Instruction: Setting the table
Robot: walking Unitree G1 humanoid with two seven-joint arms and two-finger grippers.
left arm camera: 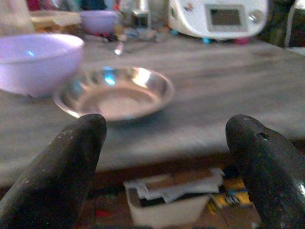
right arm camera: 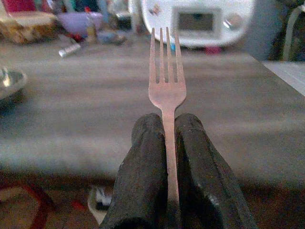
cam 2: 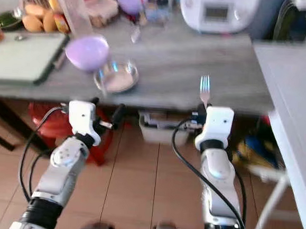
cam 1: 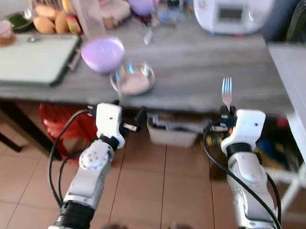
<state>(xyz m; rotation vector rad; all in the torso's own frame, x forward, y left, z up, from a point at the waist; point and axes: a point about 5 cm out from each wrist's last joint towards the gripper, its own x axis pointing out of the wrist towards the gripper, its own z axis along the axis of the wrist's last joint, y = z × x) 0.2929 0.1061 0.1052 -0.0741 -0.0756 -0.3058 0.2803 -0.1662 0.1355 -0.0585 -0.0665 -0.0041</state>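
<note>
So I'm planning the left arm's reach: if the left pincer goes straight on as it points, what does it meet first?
Probably the steel dish on the table; the open left pincer frames it dead ahead, the purple bowl just beside it. Depth is unclear.

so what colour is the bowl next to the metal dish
Pale purple bowl; clearest in the left wrist view.

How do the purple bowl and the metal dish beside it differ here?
The purple bowl is matte lilac and deep-sided; the metal dish is shiny, reflective and shallow. The bowl stands farther back on the counter, the dish nearer its front edge. Both are round, upright and look empty, ahead of the open left gripper.
</note>
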